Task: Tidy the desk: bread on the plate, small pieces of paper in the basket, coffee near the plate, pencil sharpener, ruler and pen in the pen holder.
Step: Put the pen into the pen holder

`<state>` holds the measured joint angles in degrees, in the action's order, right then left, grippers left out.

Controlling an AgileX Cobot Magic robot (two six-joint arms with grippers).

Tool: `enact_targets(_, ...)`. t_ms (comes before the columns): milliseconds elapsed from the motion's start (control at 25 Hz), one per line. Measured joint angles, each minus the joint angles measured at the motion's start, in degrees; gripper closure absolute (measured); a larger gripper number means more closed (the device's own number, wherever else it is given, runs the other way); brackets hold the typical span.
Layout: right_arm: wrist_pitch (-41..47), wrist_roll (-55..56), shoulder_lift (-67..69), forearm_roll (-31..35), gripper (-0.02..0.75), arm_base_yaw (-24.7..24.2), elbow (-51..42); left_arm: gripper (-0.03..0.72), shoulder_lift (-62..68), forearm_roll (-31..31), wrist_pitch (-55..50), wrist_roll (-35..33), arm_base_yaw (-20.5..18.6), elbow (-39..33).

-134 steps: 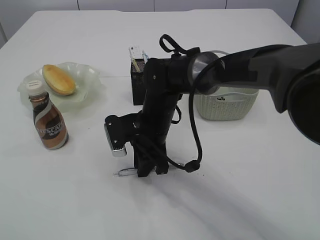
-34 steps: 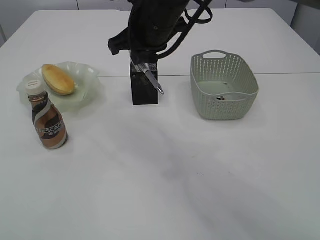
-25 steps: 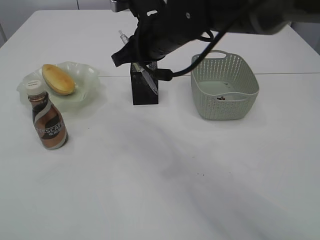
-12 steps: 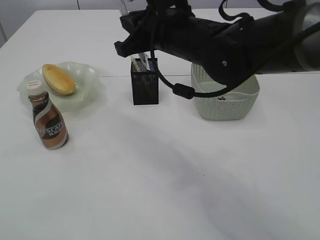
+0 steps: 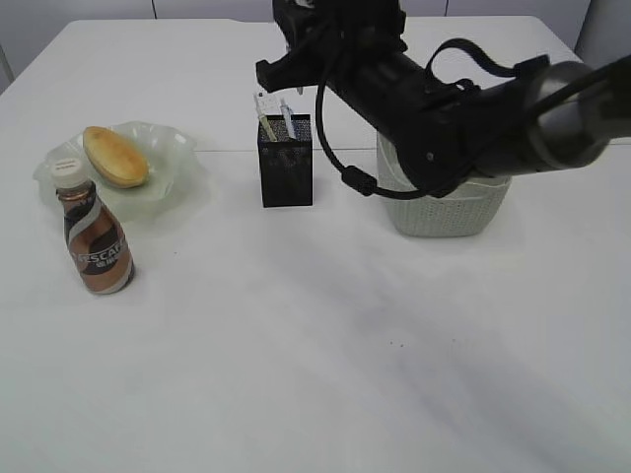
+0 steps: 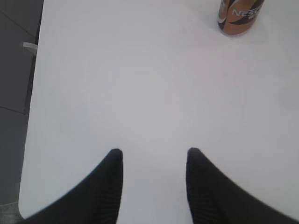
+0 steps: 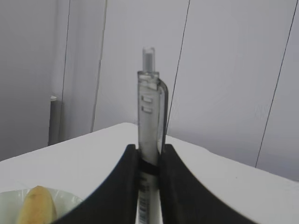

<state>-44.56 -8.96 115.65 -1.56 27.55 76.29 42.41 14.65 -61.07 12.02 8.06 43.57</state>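
A: Landmark: the pen holder (image 5: pixel 286 160). Nearest us, left and forward of it, the coffee (image 5: pixel 93 236) stands upright just in front of the plate (image 5: pixel 173 163); the bread (image 5: pixel 115 156) lies on the plate. Those look settled.

B: Left gripper (image 6: pixel 152 161)?

A: Not seen in the exterior view. Its own camera shows the fingers apart over bare desk (image 6: pixel 140 84), nothing between them.

B: Right one?

A: Right gripper (image 7: pixel 148 161) is clamped on the pen (image 7: pixel 149 135), barrel upright, clicker end up. It sits above the holder's rear edge. The basket (image 5: pixel 449 212) lies right of the holder, mostly hidden by the arm.

B: How to finish well?

A: My judgement: keep the pen vertical, centre its tip over the opening clear of the items (image 5: pixel 274 113) already standing inside, lower until the tip is well below the rim, then release. Letting go high risks a bounce or tipping the holder.
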Motion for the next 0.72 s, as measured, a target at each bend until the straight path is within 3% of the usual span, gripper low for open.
enact_targets(720,-0.4,-4.1,14.8,8.1,0.660,0.0,15.3,0.370,0.0,0.0,0.5,0.0,0.0,0.0)
